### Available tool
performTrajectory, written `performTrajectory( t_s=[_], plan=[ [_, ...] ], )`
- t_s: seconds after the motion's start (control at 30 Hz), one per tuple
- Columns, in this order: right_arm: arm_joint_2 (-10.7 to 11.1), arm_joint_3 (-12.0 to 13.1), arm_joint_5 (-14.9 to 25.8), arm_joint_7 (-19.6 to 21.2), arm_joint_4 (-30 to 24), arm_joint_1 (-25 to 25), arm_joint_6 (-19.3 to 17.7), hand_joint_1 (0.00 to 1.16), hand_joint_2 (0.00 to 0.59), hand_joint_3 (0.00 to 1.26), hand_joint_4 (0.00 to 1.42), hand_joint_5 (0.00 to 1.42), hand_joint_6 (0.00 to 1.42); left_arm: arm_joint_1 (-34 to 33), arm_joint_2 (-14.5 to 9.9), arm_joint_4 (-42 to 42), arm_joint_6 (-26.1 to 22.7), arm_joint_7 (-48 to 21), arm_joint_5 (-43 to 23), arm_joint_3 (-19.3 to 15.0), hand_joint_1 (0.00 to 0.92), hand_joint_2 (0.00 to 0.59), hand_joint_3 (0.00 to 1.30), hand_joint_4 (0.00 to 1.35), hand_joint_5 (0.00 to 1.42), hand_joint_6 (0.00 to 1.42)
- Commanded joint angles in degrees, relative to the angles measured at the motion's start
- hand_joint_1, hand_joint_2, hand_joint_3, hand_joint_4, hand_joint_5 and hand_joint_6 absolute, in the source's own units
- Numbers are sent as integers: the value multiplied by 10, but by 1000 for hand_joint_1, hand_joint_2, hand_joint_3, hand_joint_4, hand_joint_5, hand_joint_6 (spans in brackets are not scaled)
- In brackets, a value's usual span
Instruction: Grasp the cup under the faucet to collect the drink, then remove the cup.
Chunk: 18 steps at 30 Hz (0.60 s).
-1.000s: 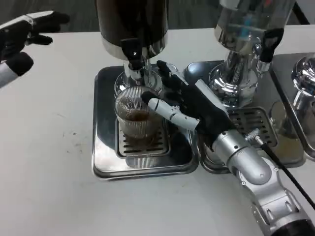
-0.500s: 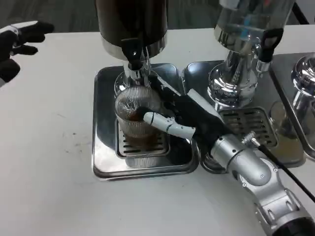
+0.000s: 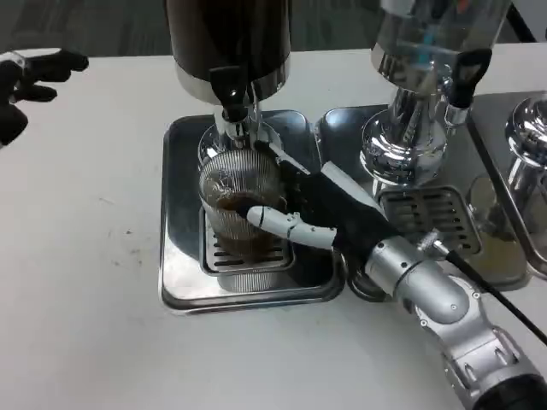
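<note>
The cup [image 3: 237,205] is clear glass with ridges down its side. It has brown drink in the bottom. It stands a little left of the middle of the frame, on the slotted grate [image 3: 248,252] of a shiny metal tray [image 3: 179,256]. It sits right under the black tap [image 3: 229,92] of a big dark tank [image 3: 229,38] at the top of the frame.

The right hand [image 3: 320,209] is just to the right of the cup. Its fingers are open around the cup's right side. A white finger lies across the front of the glass and dark fingers reach around behind it. The hand does not grip the cup yet. The cup rests on the grate. The silver right arm [image 3: 444,316] runs down to the lower right corner.

The left hand [image 3: 26,81] is at the far upper left edge, well apart from the cup. It is above the white table [image 3: 85,282]. Its black fingers are spread apart and hold nothing.

To the right is a second tank [image 3: 436,34], clear and shiny, on its own tray [image 3: 504,273]. That tank has a black tap [image 3: 466,73] too. A third shiny stand [image 3: 530,137] is at the right edge.
</note>
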<state>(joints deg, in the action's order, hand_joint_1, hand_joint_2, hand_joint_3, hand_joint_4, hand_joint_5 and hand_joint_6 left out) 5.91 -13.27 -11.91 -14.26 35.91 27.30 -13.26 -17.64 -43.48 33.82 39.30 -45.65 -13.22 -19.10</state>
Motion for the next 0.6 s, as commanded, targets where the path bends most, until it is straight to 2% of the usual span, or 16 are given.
performTrajectory(
  t_s=[0.03,0.4,0.6],
  plan=[
    [-1,-5,-8,3,14,13,-13,434,197,0,0,0,0,6,-5,15,-12,-1,9,13,0,84,272,158,153,219],
    [-2,-8,-9,8,29,15,-16,425,192,0,0,0,0,0,-8,21,-19,-2,10,28,0,91,280,166,153,219],
    [1,-16,-27,20,26,16,-13,429,191,0,0,0,0,-2,-7,29,-18,-3,13,33,0,93,288,170,153,219]
  ],
)
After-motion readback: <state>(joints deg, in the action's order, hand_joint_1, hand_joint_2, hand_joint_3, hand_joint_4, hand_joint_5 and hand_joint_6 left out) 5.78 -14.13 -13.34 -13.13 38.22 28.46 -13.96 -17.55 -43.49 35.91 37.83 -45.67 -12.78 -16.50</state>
